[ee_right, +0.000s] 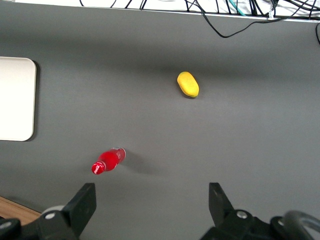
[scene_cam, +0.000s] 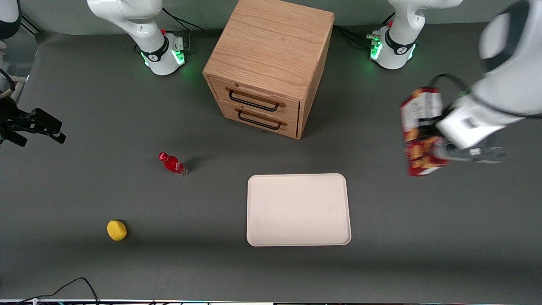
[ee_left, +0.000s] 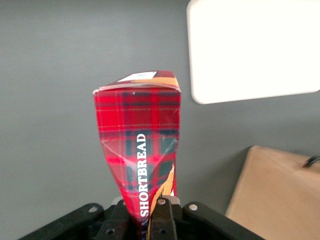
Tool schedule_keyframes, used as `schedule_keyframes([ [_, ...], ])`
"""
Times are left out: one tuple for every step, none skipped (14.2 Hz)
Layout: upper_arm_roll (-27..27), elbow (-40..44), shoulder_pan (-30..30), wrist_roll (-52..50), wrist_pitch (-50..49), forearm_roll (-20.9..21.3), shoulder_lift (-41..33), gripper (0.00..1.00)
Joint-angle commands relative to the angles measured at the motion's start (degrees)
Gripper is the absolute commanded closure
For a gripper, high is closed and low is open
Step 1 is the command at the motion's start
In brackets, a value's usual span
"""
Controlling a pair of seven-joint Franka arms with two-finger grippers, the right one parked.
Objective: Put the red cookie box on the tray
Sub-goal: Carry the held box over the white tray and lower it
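My left gripper (scene_cam: 438,146) is shut on the red cookie box (scene_cam: 419,131) and holds it in the air above the table, toward the working arm's end, beside the tray. In the left wrist view the box (ee_left: 137,145) is red tartan with the word SHORTBREAD, pinched and dented between the fingers (ee_left: 160,220). The cream-white tray (scene_cam: 298,209) lies flat on the dark table, nearer the front camera than the drawer cabinet. It also shows in the left wrist view (ee_left: 250,47) and nothing lies on it.
A wooden two-drawer cabinet (scene_cam: 266,63) stands at the back middle of the table, its corner also in the left wrist view (ee_left: 275,195). A small red bottle (scene_cam: 172,163) and a yellow lemon-like object (scene_cam: 116,230) lie toward the parked arm's end.
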Motion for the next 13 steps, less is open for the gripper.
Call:
schedule_keyframes([
  [-8.00,4.33,-1.33,-15.77,15.09,5.38,14.24,1.00],
  [-9.67,3.63,-1.78,-18.52,20.82,10.99,18.11,1.00],
  [-10.65,3.62,-1.87,-20.37,25.14,15.57,22.23,1.00],
  [-10.75,3.45,-1.87,-21.78,29.80,18.84,25.23,1.00],
  [-10.66,3.36,-1.87,-22.23,34.11,21.57,27.87,1.00],
  [-10.57,2.84,-1.87,-22.50,37.02,23.86,29.81,1.00],
  [-10.40,1.62,-1.69,-23.02,39.31,26.14,30.53,1.00],
  [-10.39,1.08,-1.52,-23.46,41.08,27.12,30.80,1.00],
  [-10.39,0.99,-1.43,-23.55,41.18,27.22,30.71,0.62],
  [-10.39,0.99,-1.34,-23.73,39.96,27.13,30.19,0.01],
  [-10.39,0.90,-1.17,-23.47,38.21,27.13,29.05,0.00],
  [-10.48,0.99,-1.08,-22.94,34.28,26.70,27.48,0.00],
  [-10.74,0.99,-0.99,-22.59,29.45,26.17,24.94,0.00],
])
